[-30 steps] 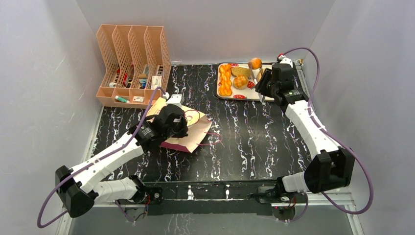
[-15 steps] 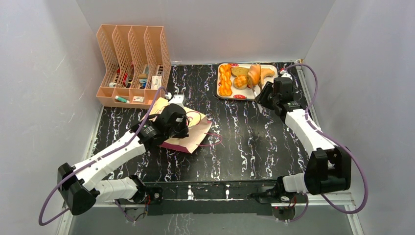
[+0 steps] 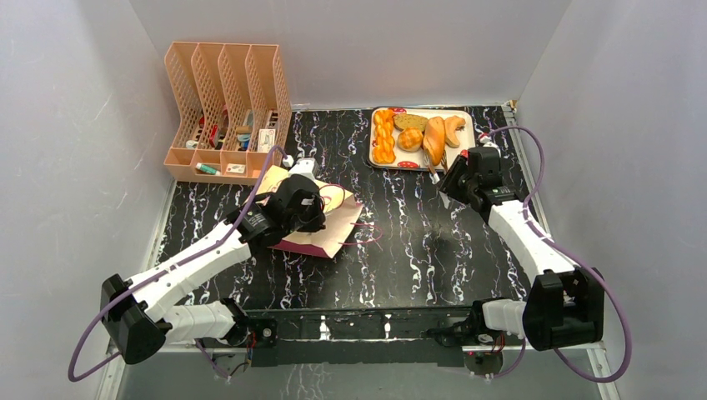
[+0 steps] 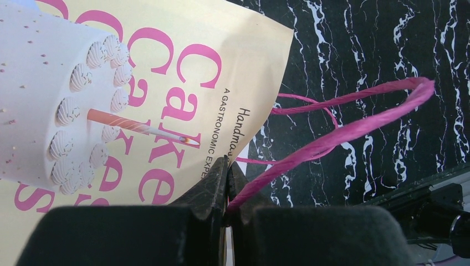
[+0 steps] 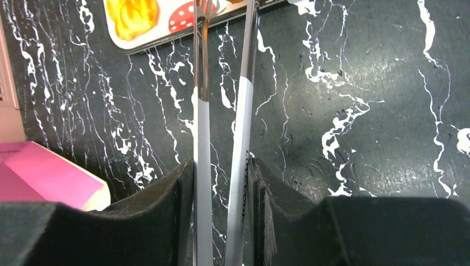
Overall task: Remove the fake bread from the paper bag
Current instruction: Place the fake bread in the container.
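The right tool (image 5: 221,173) grips tongs (image 5: 202,122) — tips at tray (image 5: 158,37).

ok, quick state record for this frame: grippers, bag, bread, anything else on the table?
left gripper: shut on the cord handle of the paper bag
right gripper: shut on tongs, tips at the tray's near edge
paper bag: held tilted over the table, left of centre
fake bread: several pieces on the tray, far right
bag contents: cannot tell
other: file rack, far left
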